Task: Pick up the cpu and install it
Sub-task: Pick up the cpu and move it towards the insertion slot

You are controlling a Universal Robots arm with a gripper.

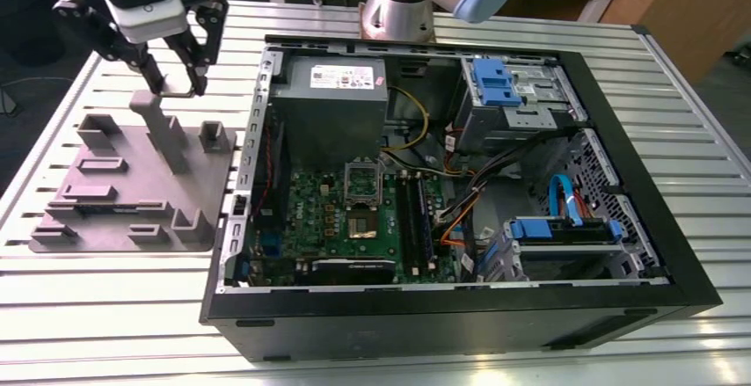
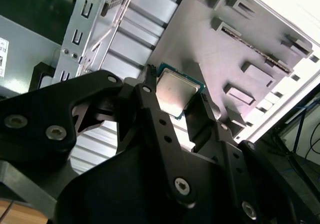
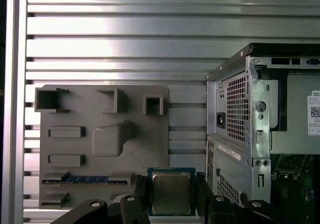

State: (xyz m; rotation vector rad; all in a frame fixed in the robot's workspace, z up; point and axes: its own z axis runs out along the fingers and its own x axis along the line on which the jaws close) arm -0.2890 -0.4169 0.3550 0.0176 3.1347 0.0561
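Note:
The cpu [image 3: 171,193], a small square chip with a silver-grey top and green rim, sits between my gripper's [image 3: 171,196] two black fingers [image 3: 141,186] in both wrist views, with the gripper shut on its opposite edges. In the second wrist view the cpu [image 2: 175,91] hangs above the grey plastic tray [image 2: 235,48]. The exterior view shows my gripper [image 1: 176,87] raised over the tray's [image 1: 105,201] far end, at the exterior view's left of the open computer case [image 1: 470,307]. The motherboard's socket [image 1: 361,179] lies inside the case.
The grey power-supply box [image 1: 332,96] sits at the case's far end. Black memory slots [image 1: 413,214] stand beside the socket. Upright posts [image 1: 164,135] rise from the tray. Blue drive brackets [image 1: 505,83] and cables fill the case's right side. A slatted metal table [image 1: 118,316] carries everything.

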